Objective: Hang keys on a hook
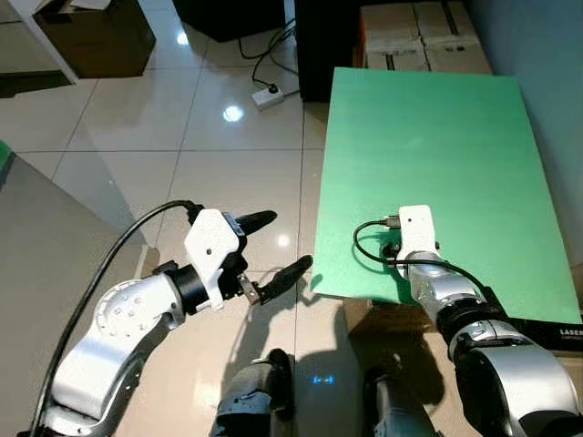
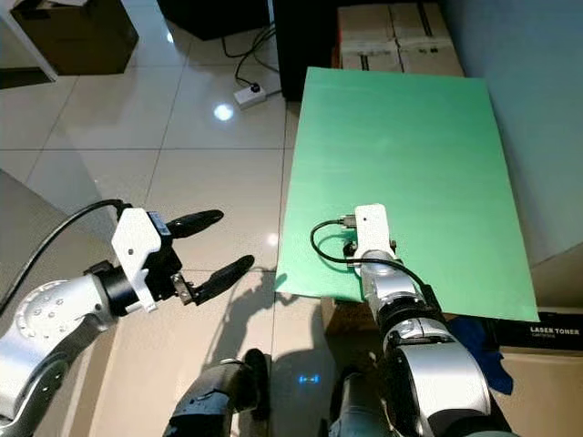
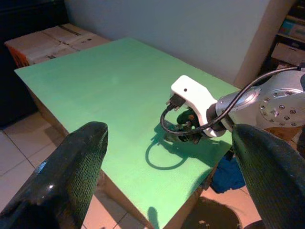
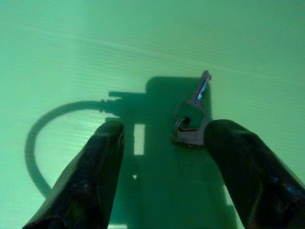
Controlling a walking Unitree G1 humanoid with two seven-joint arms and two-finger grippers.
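Left pincer (image 3: 167,191) spread, right pincer (image 3: 187,130) over green board (image 3: 105,90)

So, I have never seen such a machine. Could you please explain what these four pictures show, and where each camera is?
This is a humanoid robot with two silver arms, each ending in a gripper of two long black fingers. The two top pictures come from cameras in its head, looking down. The other two come from cameras on its wrists, looking along the fingers. The right gripper hangs open just above a green board that lies on cardboard boxes. On the board, between its fingers, lies a small bunch of keys. Nothing is held yet. The left gripper is open too, in the air over the tiled floor.
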